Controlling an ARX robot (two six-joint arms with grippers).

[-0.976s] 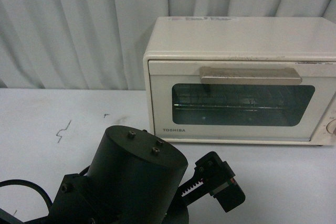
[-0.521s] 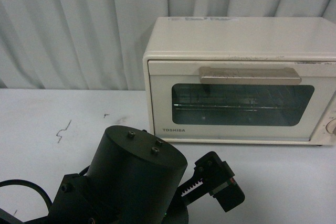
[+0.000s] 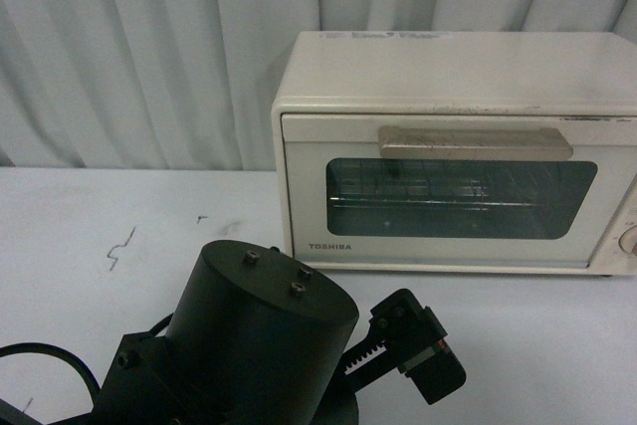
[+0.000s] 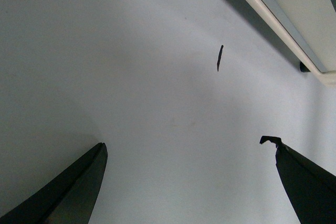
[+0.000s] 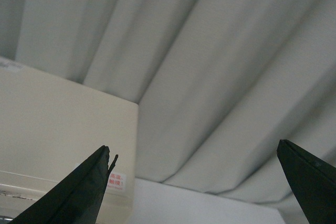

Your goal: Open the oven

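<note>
Cream-white boxy toaster oven (image 3: 453,151) at back-right edge of tabletop (image 3: 100,216), door shut. Beige bar handle (image 3: 475,142) runs horizontal across door top, up and ahead of left claw (image 4: 185,142). Left claw, right claw (image 5: 194,146): wide open, empty.

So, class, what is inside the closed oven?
Inside the oven, a wire rack shows through the window, nothing discernible on it. The cream frame of the closed door hides the rest.

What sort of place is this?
Probably a staged test setup, not a real kitchen: one toaster oven on a plain white table, with a pleated pale curtain as backdrop.
</note>
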